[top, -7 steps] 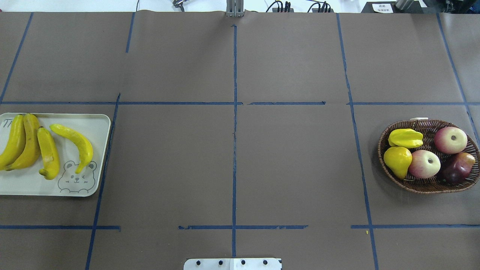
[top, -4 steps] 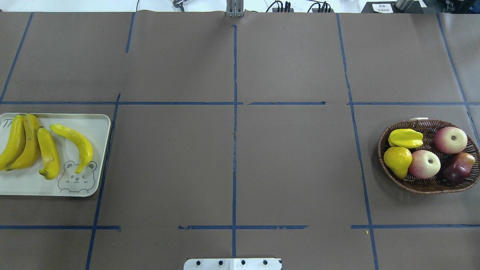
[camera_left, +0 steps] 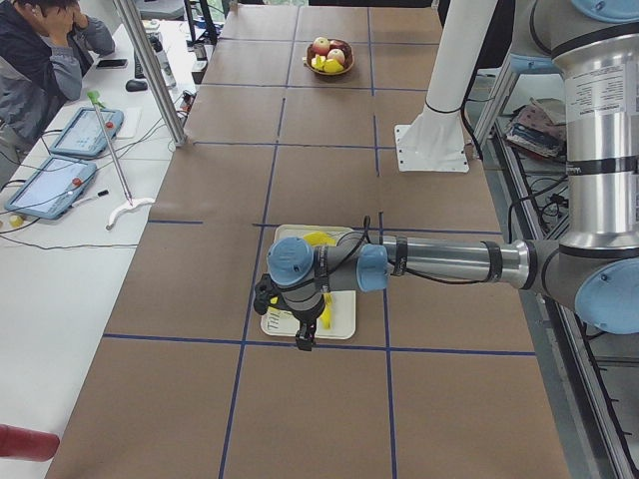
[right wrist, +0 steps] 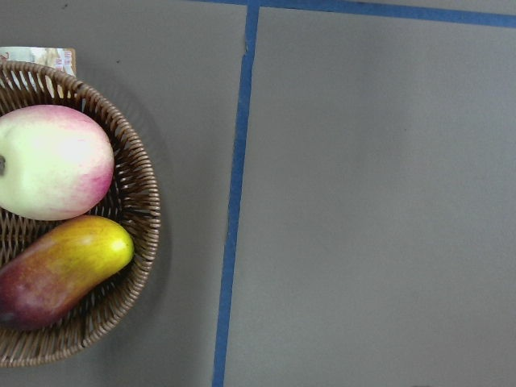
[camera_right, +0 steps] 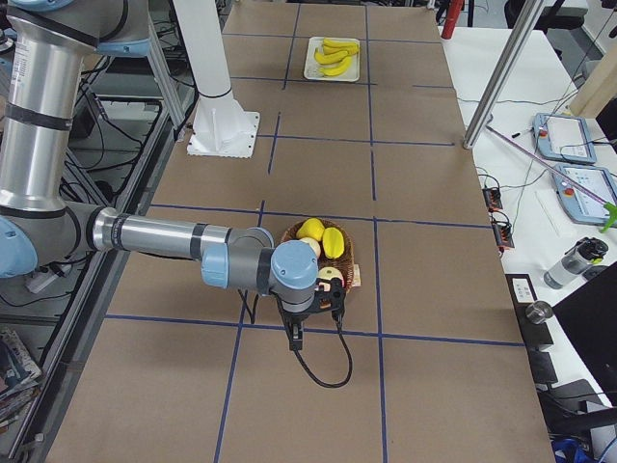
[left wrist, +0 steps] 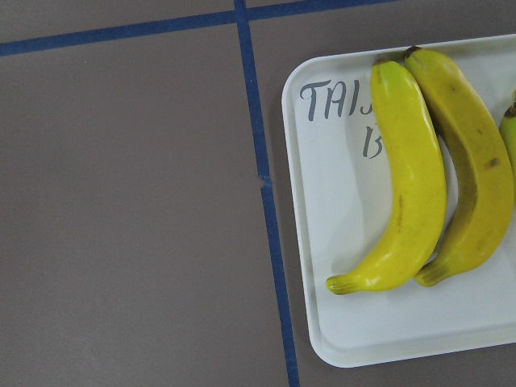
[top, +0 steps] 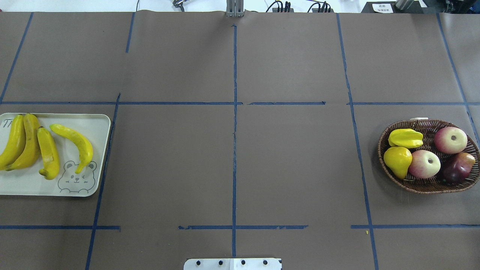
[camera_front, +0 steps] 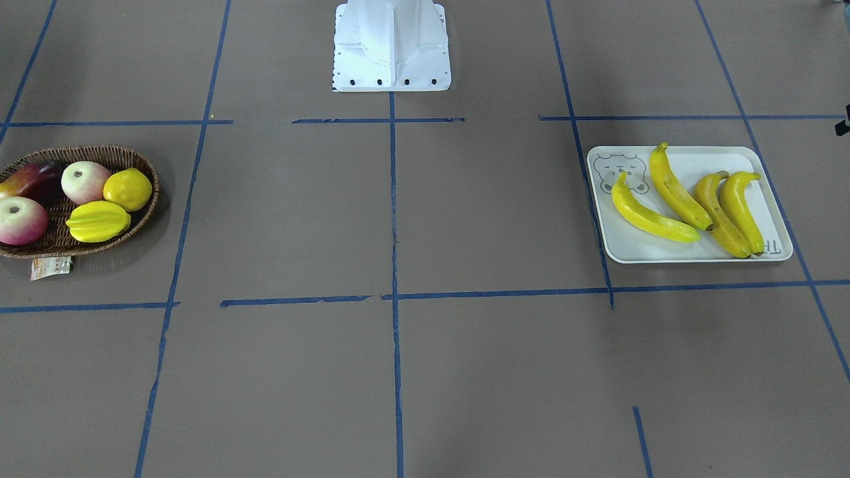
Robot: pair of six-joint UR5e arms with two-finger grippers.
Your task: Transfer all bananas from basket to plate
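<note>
Several yellow bananas [top: 48, 153] lie side by side on the off-white plate [top: 26, 185] at the table's left; they also show in the front view [camera_front: 676, 189] on the plate [camera_front: 637, 251]. The left wrist view shows two bananas [left wrist: 411, 185] by the plate's lettered corner [left wrist: 339, 105]. The wicker basket [top: 427, 187] at the right holds no banana. My left gripper [camera_left: 303, 334] hangs over the plate and my right gripper [camera_right: 294, 333] hangs by the basket [camera_right: 345, 260]. Both show only in the side views, and both are open.
The basket holds a starfruit [top: 405, 138], a yellow pear-like fruit [top: 398, 160], two apples [top: 424, 164] and a dark red mango [top: 457, 168]. The robot's white base [camera_front: 392, 46] stands at mid-table. A person [camera_left: 40, 60] sits at a side desk.
</note>
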